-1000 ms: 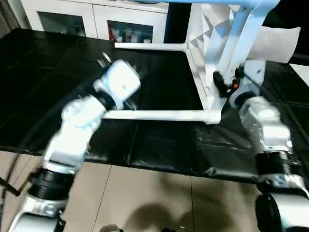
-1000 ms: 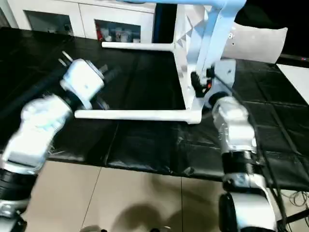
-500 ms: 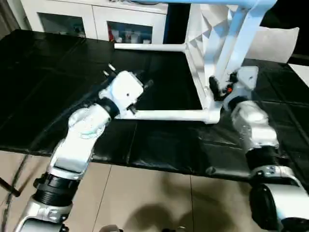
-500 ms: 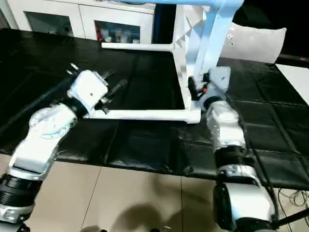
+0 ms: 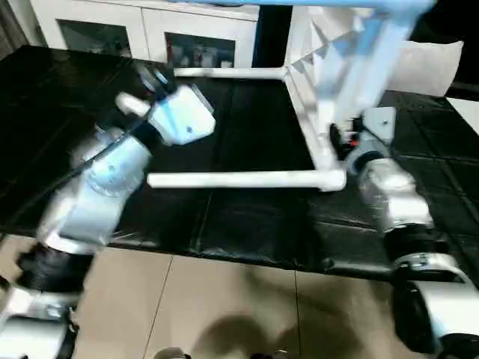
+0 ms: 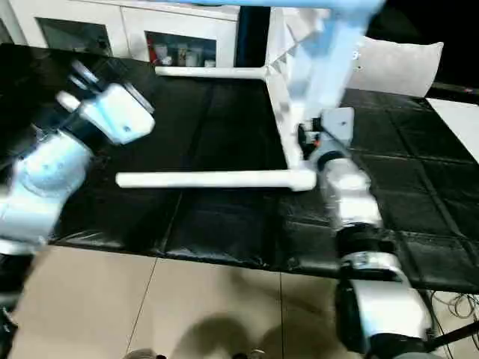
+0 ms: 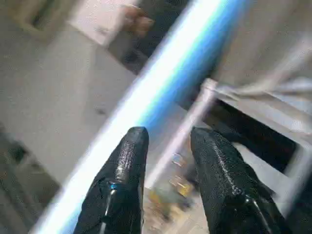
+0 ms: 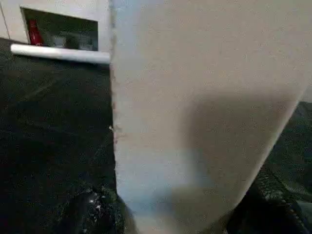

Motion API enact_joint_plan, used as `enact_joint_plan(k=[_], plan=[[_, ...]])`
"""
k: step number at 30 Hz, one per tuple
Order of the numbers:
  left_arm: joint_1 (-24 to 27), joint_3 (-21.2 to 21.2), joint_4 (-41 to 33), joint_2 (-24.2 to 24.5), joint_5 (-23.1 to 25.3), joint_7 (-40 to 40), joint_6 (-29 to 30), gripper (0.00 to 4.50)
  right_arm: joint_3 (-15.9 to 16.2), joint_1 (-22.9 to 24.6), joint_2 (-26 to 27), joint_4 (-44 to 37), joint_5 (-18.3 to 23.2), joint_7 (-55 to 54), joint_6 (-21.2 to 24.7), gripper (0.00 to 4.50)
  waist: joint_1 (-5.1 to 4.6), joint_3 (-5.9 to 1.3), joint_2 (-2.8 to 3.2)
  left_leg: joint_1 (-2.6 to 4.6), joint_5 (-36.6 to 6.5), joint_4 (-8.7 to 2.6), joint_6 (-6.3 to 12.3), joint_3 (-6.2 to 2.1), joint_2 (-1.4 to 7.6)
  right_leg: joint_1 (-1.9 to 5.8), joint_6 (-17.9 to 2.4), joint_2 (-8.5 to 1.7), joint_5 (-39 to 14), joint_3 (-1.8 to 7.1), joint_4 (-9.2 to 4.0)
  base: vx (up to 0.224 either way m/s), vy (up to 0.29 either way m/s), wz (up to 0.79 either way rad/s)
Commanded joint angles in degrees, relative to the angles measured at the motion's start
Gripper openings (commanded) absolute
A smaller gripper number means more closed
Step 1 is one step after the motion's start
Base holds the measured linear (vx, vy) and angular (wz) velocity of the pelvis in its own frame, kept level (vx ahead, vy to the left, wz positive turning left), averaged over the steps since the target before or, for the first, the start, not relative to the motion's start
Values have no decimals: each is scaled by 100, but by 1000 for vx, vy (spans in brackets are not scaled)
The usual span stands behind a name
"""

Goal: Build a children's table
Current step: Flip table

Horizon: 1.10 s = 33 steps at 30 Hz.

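The children's table (image 5: 318, 112) lies on its side on the black work table, its tabletop upright with the ribbed underside facing left. A near leg (image 5: 239, 179) and a far leg (image 5: 232, 72) lie level along the black cover, and another leg (image 7: 161, 97) runs overhead. My right gripper (image 5: 340, 138) sits at the tabletop's near upright edge (image 8: 195, 97), a finger (image 8: 90, 209) on each side, shut on it. My left gripper (image 5: 153, 76) is raised at the back left, well away from the near leg. Its fingers (image 7: 126, 161) stand open with nothing between them.
A white cabinet with glass doors (image 5: 150, 30) stands behind the work table. The black cover (image 5: 247, 224) ends at a front edge close to me, with tiled floor (image 5: 224, 299) below. A pale cushion-like thing (image 5: 430, 63) lies at the back right.
My left arm has risen further above the near leg's free end and swung back to the left, leaving that end in plain view. My right gripper stays at the tabletop's edge.
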Motion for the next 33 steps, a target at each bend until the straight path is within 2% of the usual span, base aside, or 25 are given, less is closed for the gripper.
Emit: enact_joint_plan(k=[1, 2, 4, 5, 7, 8, 9, 13, 20, 22, 26, 29, 30, 31, 33], plan=[[-141, 127, 93, 47, -84, 40, -129, 200, 273, -182, -283, -630, -417, 141, -116, 204, 41, -522, 16, -44, 109, -344, 279, -127, 266, 469, -632, -593, -569, 503, -266, 0, 0, 0], [-152, 129, 104, 56, -81, 40, -140, 204, 283, -184, -300, -647, -435, 142, -108, 204, 40, -518, 15, -54, 136, -337, 308, -119, 261, 454, -647, -588, -508, 505, -258, 0, 0, 0], [-339, 101, 253, 206, 134, 196, -426, 220, 438, -222, -612, -964, -725, 170, 57, 204, 56, -516, 14, -99, 138, -304, 358, -101, 213, 457, -552, -567, -598, 504, -277, 0, 0, 0], [-395, 61, 297, 247, 242, 301, -503, 229, 474, -240, -704, -1066, -791, 161, 131, 204, 65, -517, 15, -94, 167, -302, 373, -103, 213, 454, -524, -559, -592, 503, -275, 0, 0, 0], [-488, -11, 358, 289, 429, 452, -572, 256, 538, -279, -843, -1197, -895, 172, 221, 204, 89, -566, -7, -140, 456, -258, 455, -113, 194, 465, -516, -530, -166, 511, -166, 0, 0, 0], [-521, -28, 387, 294, 483, 496, -608, 256, 563, -295, -884, -1230, -926, 175, 242, 204, 95, -551, 26, -145, 520, -248, 531, -106, 202, 417, -516, -515, -114, 494, -176, 0, 0, 0], [-561, -23, 436, 283, 519, 530, -674, 256, 594, -306, -925, -1275, -950, 166, 287, 204, 104, -538, 27, -154, 450, -237, 556, -84, 185, 413, -507, -527, -247, 493, -209, 0, 0, 0], [-763, -75, 793, 288, 636, 430, -453, 262, 752, -356, -1093, -1431, -1145, 180, 308, 204, 144, -509, 28, -154, 200, -249, 479, -80, 190, 392, -287, -522, -840, 475, -279, 0, 0, 0], [-970, 41, 1270, 261, 627, 408, 12, 262, 1002, -403, -1399, -1807, -1443, 198, 454, 204, 200, -511, 40, -128, 122, -257, 383, -88, 196, 375, -190, -518, -962, 472, -292, 0, 0, 0], [-987, 105, 1346, 215, 587, 441, 120, 232, 1103, -476, -1562, -1926, -1589, 238, 498, 204, 218, -511, 43, -131, 136, -258, 377, -93, 202, 375, -197, -516, -940, 471, -283, 0, 0, 0], [-978, 60, 1407, 161, 449, 321, 112, 204, 1182, -584, -1759, -1990, -1667, 325, 572, 206, 275, -507, 33, -130, 128, -252, 409, -84, 193, 364, -139, -509, -985, 473, -293, 0, 0, 0], [-926, 0, 1367, 80, 305, 150, 125, 179, 1236, -659, -1869, -1995, -1689, 369, 608, 206, 338, -505, 42, -102, 90, -256, 398, -79, 204, 344, -108, -514, -1114, 474, -312, 0, 0, 0], [-890, -19, 1333, 20, 223, 69, 151, 179, 1263, -709, -1925, -2001, -1705, 395, 641, 206, 347, -499, 40, -101, 45, -263, 383, -81, 210, 342, -112, -516, -1156, 470, -314, 0, 0, 0], [-798, -59, 1228, -104, 53, -80, 196, 174, 1304, -810, -2024, -2013, -1730, 486, 728, 206, 332, -494, -10, -104, 25, -264, 385, -70, 209, 348, -103, -519, -1208, 469, -328, 0, 0, 0], [-692, -50, 1085, -271, -164, -173, 300, 169, 1312, -910, -2101, -2034, -1726, 585, 828, 206, 353, -496, 13, -106, -20, -264, 368, -78, 208, 353, -116, -536, -1323, 466, -330, 0, 0, 0]])
